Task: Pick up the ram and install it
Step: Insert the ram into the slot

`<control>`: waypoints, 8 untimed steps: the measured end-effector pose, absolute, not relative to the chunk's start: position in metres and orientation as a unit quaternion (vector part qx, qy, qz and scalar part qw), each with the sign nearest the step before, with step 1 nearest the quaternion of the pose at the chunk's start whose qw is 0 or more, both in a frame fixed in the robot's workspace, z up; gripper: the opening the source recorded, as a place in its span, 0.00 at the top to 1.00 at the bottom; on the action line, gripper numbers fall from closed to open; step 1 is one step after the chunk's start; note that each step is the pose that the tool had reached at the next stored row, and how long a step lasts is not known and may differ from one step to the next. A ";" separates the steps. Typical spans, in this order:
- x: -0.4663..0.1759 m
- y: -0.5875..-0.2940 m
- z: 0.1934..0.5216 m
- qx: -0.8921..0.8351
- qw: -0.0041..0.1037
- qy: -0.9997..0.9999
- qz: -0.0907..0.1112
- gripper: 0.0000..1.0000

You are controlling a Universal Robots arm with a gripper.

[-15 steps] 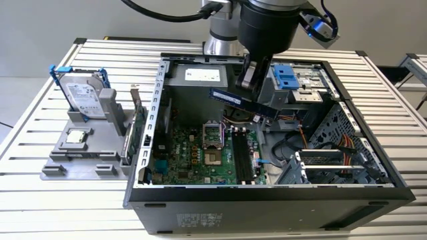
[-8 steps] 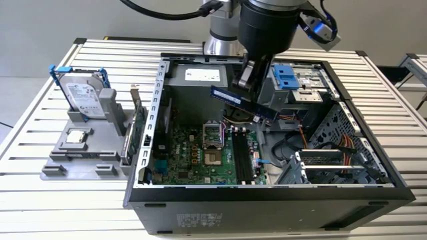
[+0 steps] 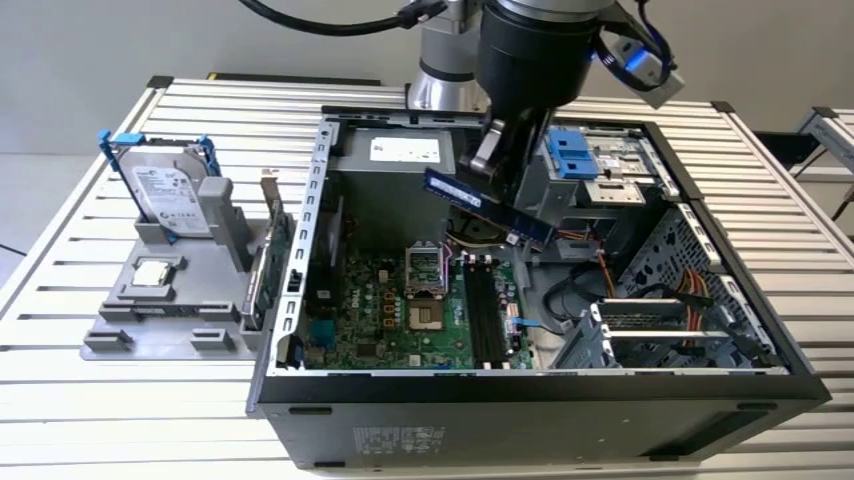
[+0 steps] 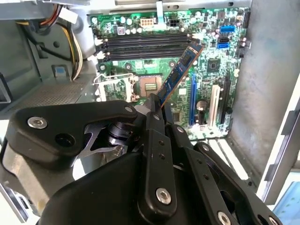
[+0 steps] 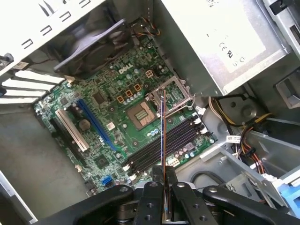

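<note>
Gripper [image 3: 487,170] jaws clamped on the ram [image 3: 518,220], holding it in the air over the open case [image 3: 318,200]. In the exterior view, the 4 memory slots [image 3: 483,315] sit at 6 o'clock from the stick and run 12-to-6, while the stick runs roughly 10-to-4. Judgement: square its long edge to 1 slot, match notch to key, then press both ends evenly.

I see clear air between the ram [image 3: 454,190] in my hand [image 3: 501,185] and the memory slots [image 3: 483,312] at the exterior view's lower centre; power supply [image 3: 400,170] and cables [image 3: 603,268] flank that gap.
</note>
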State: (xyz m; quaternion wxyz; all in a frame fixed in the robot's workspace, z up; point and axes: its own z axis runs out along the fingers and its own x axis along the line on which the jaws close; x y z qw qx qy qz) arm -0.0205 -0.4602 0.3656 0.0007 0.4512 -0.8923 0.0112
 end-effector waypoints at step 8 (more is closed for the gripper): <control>-0.021 -0.460 0.365 0.416 0.001 -0.909 0.011 1.00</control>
